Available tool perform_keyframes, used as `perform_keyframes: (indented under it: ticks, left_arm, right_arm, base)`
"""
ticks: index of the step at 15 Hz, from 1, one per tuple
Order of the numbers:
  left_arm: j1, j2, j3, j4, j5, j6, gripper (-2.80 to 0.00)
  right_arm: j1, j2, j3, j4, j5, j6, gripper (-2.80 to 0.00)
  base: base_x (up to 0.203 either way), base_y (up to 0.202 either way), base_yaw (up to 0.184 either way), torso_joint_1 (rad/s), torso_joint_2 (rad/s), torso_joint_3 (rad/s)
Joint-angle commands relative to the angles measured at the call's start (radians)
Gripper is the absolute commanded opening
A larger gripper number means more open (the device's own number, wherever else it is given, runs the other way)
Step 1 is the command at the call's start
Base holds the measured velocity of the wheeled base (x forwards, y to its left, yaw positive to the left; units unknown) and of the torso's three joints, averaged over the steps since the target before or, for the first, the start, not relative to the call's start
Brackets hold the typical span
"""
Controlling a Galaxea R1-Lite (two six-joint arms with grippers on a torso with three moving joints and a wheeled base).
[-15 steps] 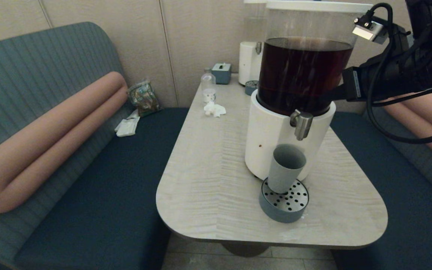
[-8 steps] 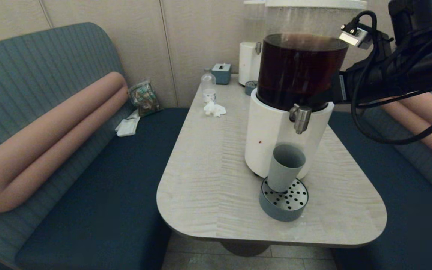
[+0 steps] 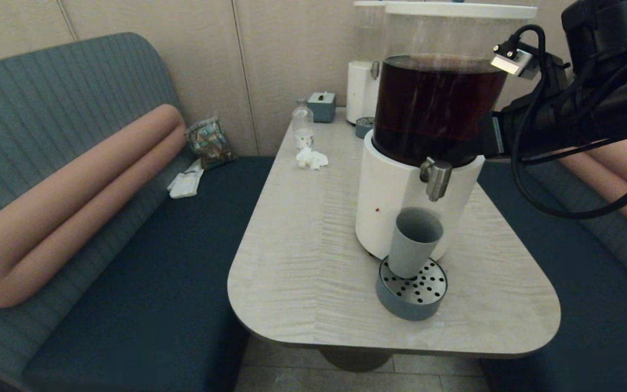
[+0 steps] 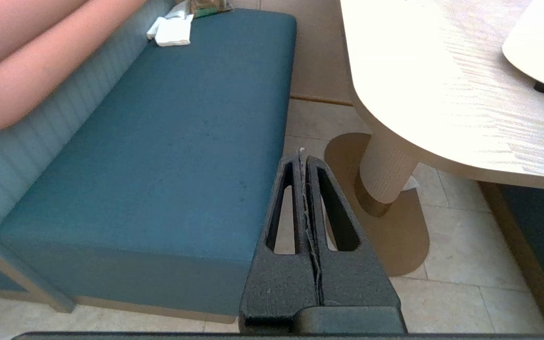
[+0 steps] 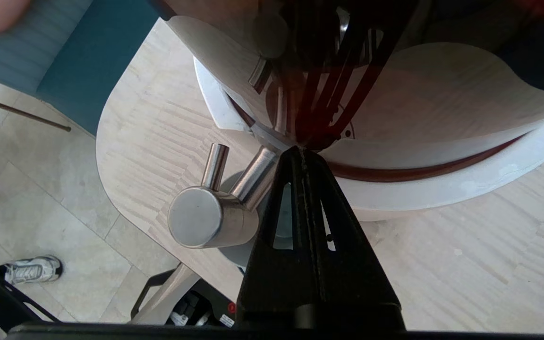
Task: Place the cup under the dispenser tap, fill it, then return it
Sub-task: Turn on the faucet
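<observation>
The grey-green cup (image 3: 415, 242) stands upright on the round drip tray (image 3: 412, 305), directly below the steel dispenser tap (image 3: 436, 177). The tap juts from the white base of the large dispenser (image 3: 389, 196), whose clear tank holds dark brown liquid. My right gripper (image 3: 466, 148) is shut and holds nothing. It reaches in from the right at tap height. In the right wrist view the right gripper (image 5: 300, 152) has its tips against the tank's lower rim, just beside the tap (image 5: 213, 215). My left gripper (image 4: 302, 158) is shut and parked low, between bench and table.
The table (image 3: 302, 261) has rounded front corners. At its far end stand a small white dispenser (image 3: 361, 98), a clear bottle (image 3: 302, 126), a blue-grey box (image 3: 321, 104) and a crumpled tissue (image 3: 311, 158). Benches (image 3: 145, 261) flank both sides.
My right arm has barely moved, with the shut gripper still at the tank beside the tap. The cup has stayed on the drip tray.
</observation>
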Motion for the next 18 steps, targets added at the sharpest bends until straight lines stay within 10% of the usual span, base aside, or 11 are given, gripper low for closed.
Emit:
perform_keyframes:
  ticks: [1, 18]
  left_arm:
    - [0.000, 0.001, 0.000, 0.000, 0.002, -0.001, -2.80]
    - [0.000, 0.001, 0.000, 0.000, 0.000, -0.001, -2.80]
  right_arm:
    - [0.001, -0.026, 0.013, 0.004, 0.001, 0.000, -2.80]
    - [0.073, -0.061, 0.076, -0.001, -0.007, -0.002, -2.80]
  base:
    - [0.000, 0.000, 0.000, 0.000, 0.00, 0.000]
    - [0.000, 0.000, 0.000, 0.000, 0.00, 0.000]
